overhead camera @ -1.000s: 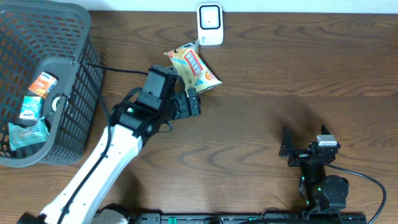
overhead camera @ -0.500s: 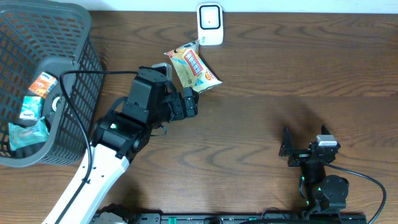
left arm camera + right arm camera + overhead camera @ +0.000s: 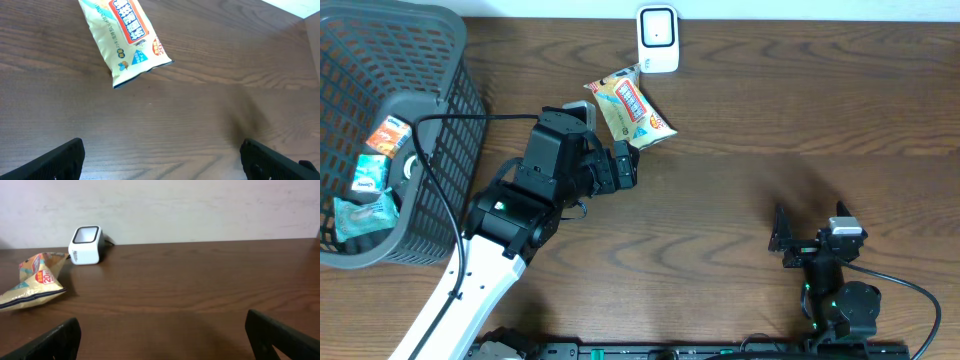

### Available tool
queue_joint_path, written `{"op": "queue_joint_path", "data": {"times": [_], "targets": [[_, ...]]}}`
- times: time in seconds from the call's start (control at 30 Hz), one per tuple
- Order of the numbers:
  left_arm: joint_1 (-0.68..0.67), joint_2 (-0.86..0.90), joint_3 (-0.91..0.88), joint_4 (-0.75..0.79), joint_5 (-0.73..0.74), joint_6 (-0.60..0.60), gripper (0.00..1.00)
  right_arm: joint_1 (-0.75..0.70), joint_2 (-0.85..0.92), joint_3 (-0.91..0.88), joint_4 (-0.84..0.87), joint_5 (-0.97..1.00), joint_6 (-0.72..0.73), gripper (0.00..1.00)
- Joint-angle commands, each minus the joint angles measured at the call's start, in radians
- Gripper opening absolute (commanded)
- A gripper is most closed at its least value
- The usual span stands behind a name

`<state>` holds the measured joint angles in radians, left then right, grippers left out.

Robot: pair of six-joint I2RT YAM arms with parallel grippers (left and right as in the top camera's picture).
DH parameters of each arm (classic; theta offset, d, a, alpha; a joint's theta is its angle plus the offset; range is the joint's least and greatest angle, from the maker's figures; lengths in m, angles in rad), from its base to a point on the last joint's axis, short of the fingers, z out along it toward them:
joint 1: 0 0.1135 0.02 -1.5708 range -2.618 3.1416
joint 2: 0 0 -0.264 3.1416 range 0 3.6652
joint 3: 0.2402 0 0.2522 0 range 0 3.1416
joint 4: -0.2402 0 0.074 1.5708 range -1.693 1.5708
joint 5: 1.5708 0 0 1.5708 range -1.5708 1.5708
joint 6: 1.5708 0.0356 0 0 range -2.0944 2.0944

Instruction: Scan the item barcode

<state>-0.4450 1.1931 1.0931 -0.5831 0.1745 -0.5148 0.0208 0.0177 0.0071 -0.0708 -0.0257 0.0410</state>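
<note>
Right end effector (image 3: 810,238) spread, empty, lower right of the overhead frame. Left end effector (image 3: 167,162) also spread wide, empty, over the desk (image 3: 770,130) centre-left. Snack packet (image 3: 630,110) lies flat just beyond its fingertips, not touching. White scanner (image 3: 658,40) stands behind, top centre.

You are looking at a dark brown wooden table (image 3: 750,120) that is filling almost the whole overhead frame, its grain running in long wavy bands from left to right. A thin strip of pale wall (image 3: 820,8) is showing along the top edge. In the right wrist view that wall is rising behind the table's far edge, off-white and faintly mottled, taking up the upper third. Soft, even light is falling on the wood, and a dim shadow (image 3: 805,185) is lying right of centre.
</note>
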Motion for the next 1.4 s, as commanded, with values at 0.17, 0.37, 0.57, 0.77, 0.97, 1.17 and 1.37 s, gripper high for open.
{"op": "queue_joint_path", "data": {"times": [0.17,0.37,0.57,0.77,0.97,1.17,1.37], "targets": [[0.003,-0.021,0.017,-0.003,-0.001,0.063,0.98,-0.008,0.000,-0.001,-0.004,0.008,0.010,0.99],[0.003,-0.052,0.019,0.005,-0.003,0.077,0.98,-0.008,0.000,-0.001,-0.005,0.008,0.010,0.99],[0.003,-0.106,0.056,0.010,-0.002,0.154,0.98,-0.008,0.000,-0.001,-0.005,0.008,0.010,0.99],[0.014,-0.147,0.157,-0.003,-0.047,0.230,0.98,-0.008,0.000,-0.001,-0.004,0.008,0.010,0.99],[0.124,-0.147,0.357,-0.084,-0.294,0.260,0.98,-0.008,0.000,-0.001,-0.004,0.008,0.010,0.99],[0.314,-0.150,0.505,-0.161,-0.318,0.260,0.98,-0.008,0.000,-0.001,-0.005,0.008,0.010,0.99],[0.523,-0.141,0.525,-0.237,-0.370,0.259,0.98,-0.008,0.000,-0.001,-0.005,0.008,0.010,0.99]]}}
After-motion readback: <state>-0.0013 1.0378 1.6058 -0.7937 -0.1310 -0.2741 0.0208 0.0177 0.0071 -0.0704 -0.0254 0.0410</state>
